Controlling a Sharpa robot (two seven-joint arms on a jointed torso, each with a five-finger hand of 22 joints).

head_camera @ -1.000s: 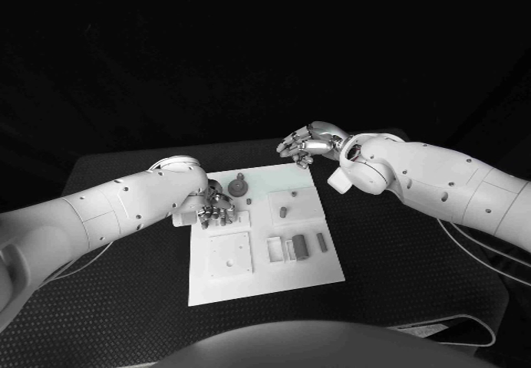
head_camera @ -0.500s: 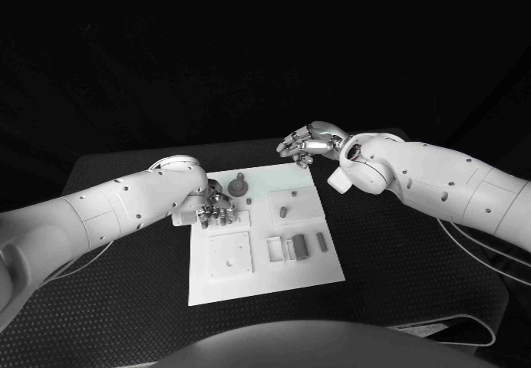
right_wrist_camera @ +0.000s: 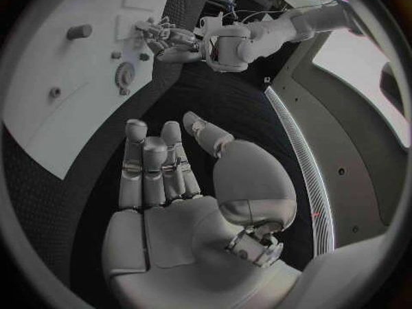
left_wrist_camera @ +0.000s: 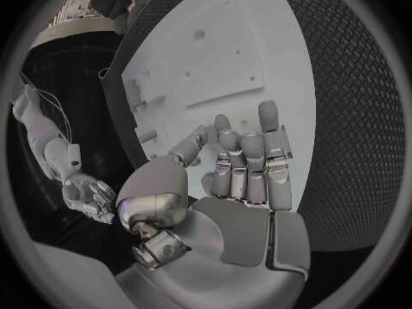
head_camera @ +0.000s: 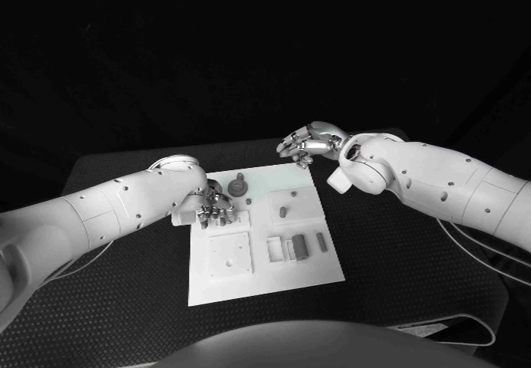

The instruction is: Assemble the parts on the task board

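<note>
the task board (head_camera: 265, 264) is seen lying flat in the middle of the black desk (head_camera: 410, 253), with small grey parts (head_camera: 297, 245) on it. the left hand (head_camera: 213, 208) is held low over the board's left edge, near a round gear-like part (head_camera: 237, 186); in the left wrist view its fingers (left_wrist_camera: 253, 154) are seen bent and side by side, with nothing gripped. whether they touch the board cannot be told. the right hand (head_camera: 310, 143) is held beyond the board's far right corner, fingers (right_wrist_camera: 154, 168) extended and empty.
</note>
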